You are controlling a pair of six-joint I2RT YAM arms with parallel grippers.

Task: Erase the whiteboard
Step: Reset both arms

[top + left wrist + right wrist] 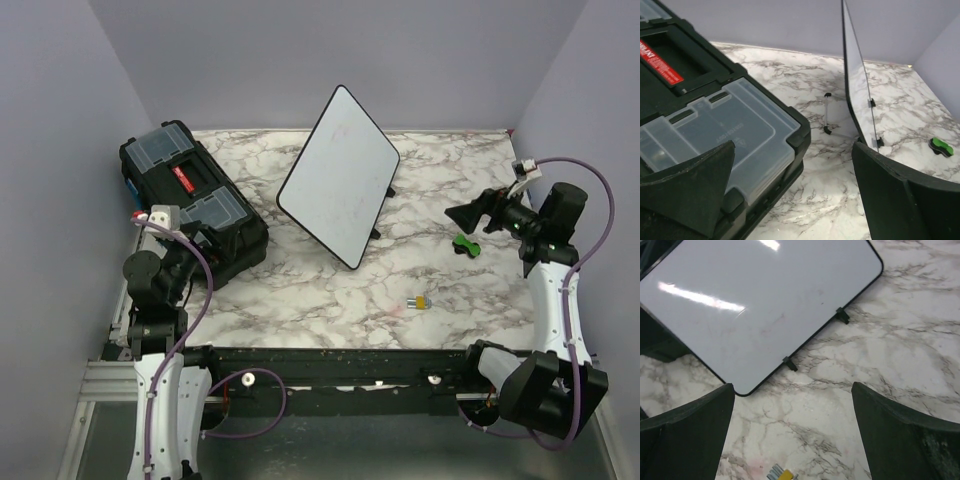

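The whiteboard [338,174] stands tilted on small black feet at the middle back of the marble table; its face looks white with only faint smudges. It shows edge-on in the left wrist view [858,85] and face-on in the right wrist view [755,305]. My left gripper [190,248] is open and empty beside the black toolbox [190,195], left of the board. My right gripper [470,215] is open and empty, raised at the right of the board and facing it. A small green and black object [465,244], also in the left wrist view [941,146], lies under the right gripper.
The toolbox with clear lid compartments [715,130] fills the back left. A small yellow and grey piece [420,300] lies on the table near the front, also in the right wrist view [781,474]. Purple walls enclose the table on three sides.
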